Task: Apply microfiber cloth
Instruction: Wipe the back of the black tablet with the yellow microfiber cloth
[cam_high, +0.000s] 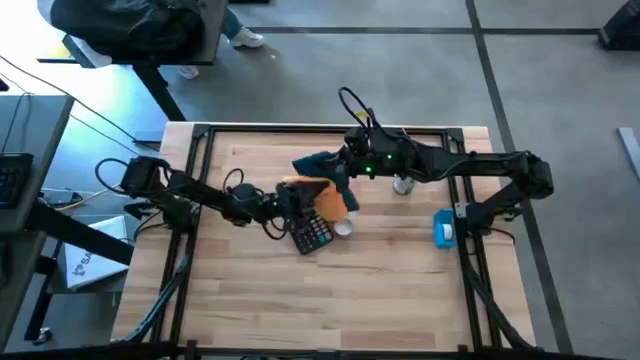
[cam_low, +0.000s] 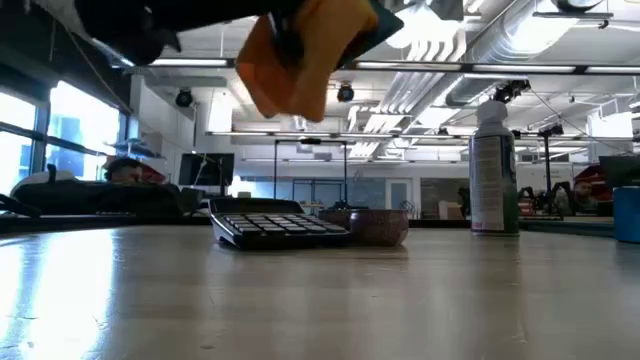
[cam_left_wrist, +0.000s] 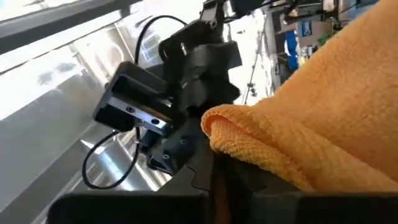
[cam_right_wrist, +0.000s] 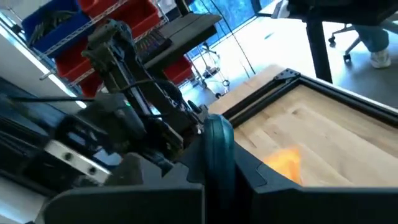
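The black calculator (cam_high: 313, 232) lies on the wooden table (cam_high: 380, 290) beside a small bowl (cam_low: 378, 226), with a spray can (cam_low: 494, 168) further back. Above it the microfiber cloth (cam_high: 322, 193) hangs in the air, pinched by the left gripper (cam_high: 296, 196). The right gripper (cam_high: 335, 165) hovers just behind the cloth; I cannot tell how its fingers stand

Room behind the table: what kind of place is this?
Probably a workshop or lab. Bare ceiling pipes show overhead, red storage bins sit on shelves, and a spray can stands on the wooden table.
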